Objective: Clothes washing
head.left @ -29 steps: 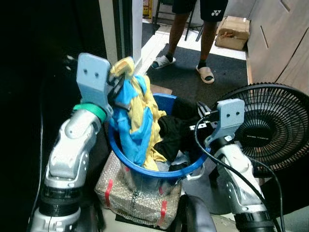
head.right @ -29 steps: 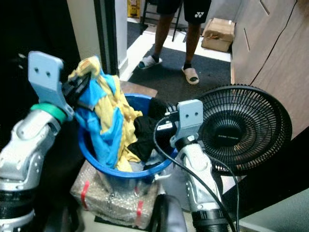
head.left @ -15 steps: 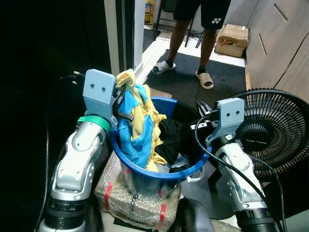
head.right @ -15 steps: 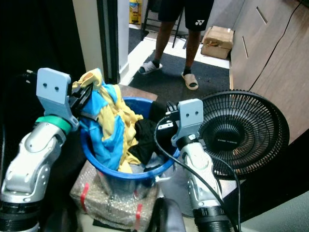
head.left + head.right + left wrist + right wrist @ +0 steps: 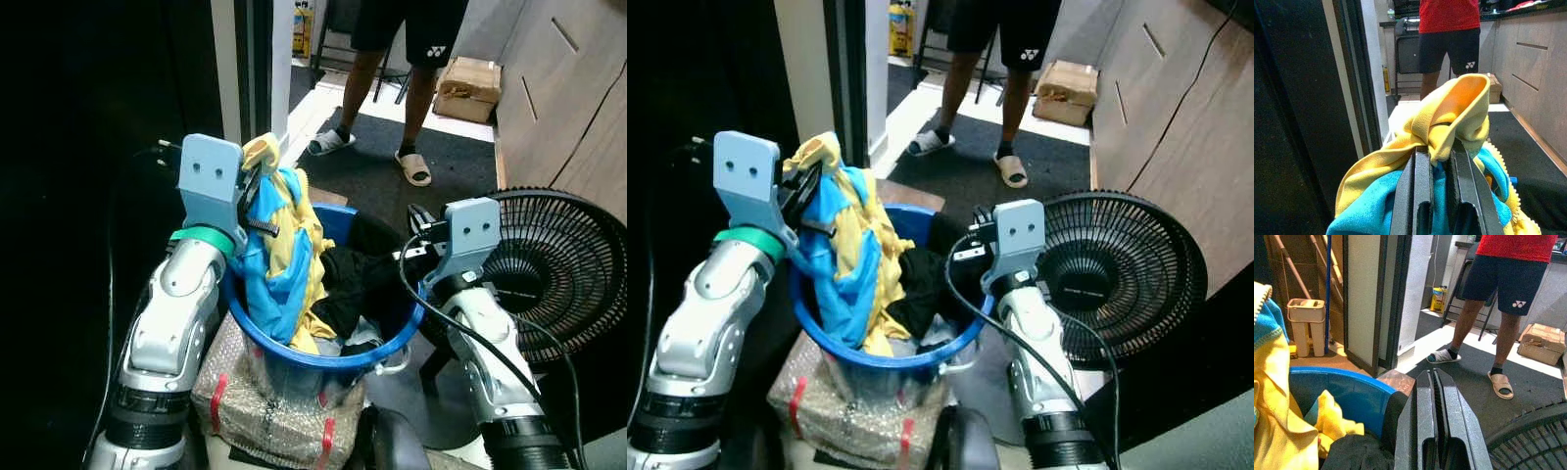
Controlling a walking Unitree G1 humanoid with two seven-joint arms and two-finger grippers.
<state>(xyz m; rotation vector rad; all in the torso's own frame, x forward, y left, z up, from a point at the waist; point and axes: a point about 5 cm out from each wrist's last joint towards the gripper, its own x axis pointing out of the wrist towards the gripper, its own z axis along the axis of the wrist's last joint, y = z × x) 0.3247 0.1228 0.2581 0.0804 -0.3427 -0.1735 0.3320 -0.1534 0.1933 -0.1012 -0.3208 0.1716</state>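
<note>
A blue round laundry basket (image 5: pixel 404 333) sits on a bubble-wrapped block (image 5: pixel 279 406) and holds dark clothes (image 5: pixel 353 279). My left gripper (image 5: pixel 257 181) is shut on a yellow and blue garment (image 5: pixel 284 259), held up above the basket's left rim; the cloth drapes down into the basket. In the left wrist view the yellow cloth (image 5: pixel 1459 105) bunches between the black fingers (image 5: pixel 1420 191). My right gripper (image 5: pixel 416 217) hovers over the basket's right rim, shut with nothing in it; the right wrist view shows its fingers (image 5: pixel 1435 411) pressed together.
A black floor fan (image 5: pixel 558 264) stands close on the right, beside my right arm. A person in dark shorts and sandals (image 5: pixel 402 69) stands on the dark mat ahead. A cardboard box (image 5: pixel 475 73) lies by wooden cabinets (image 5: pixel 578 88). A dark doorway and door frame (image 5: pixel 250 69) are on the left.
The camera has shifted slightly. My left gripper with the yellow and blue garment has moved a little to the right, toward the basket's middle. The right gripper holds about the same place.
</note>
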